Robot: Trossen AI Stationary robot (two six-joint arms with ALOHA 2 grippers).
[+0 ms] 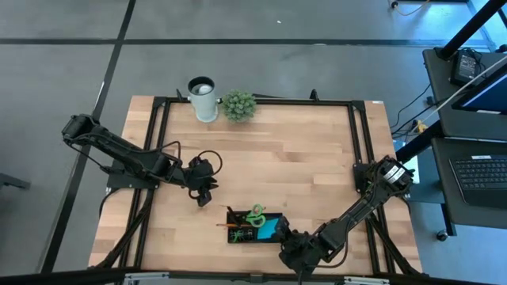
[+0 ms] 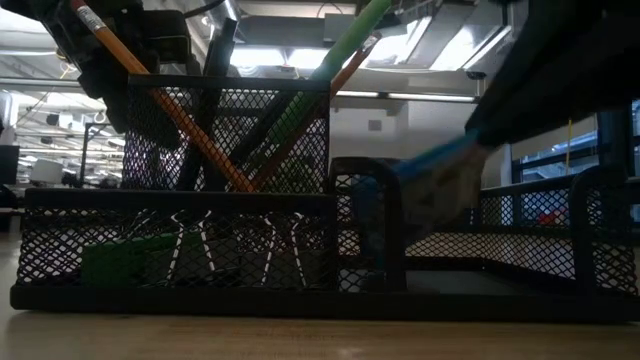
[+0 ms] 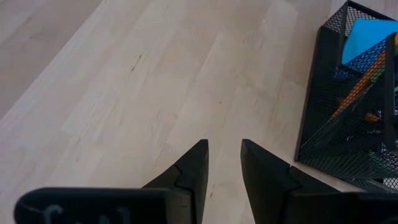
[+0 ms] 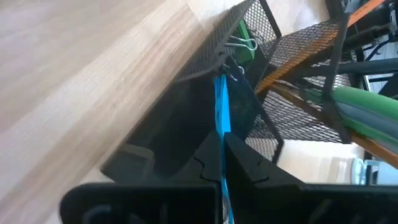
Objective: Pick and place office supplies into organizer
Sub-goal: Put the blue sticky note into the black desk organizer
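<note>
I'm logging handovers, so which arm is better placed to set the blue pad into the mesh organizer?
Right. The right end effector is shut on the blue square sticky-note pad, already over the black mesh organizer. The left end effector holds nothing, beside the organizer over bare wooden table.

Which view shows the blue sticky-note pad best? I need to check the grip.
The right wrist view: the blue sticky-note pad stands edge-on, pinched in the right pincer over the mesh organizer. The high view shows a small blue patch, the low view a blur, the left wrist view one corner.
</note>
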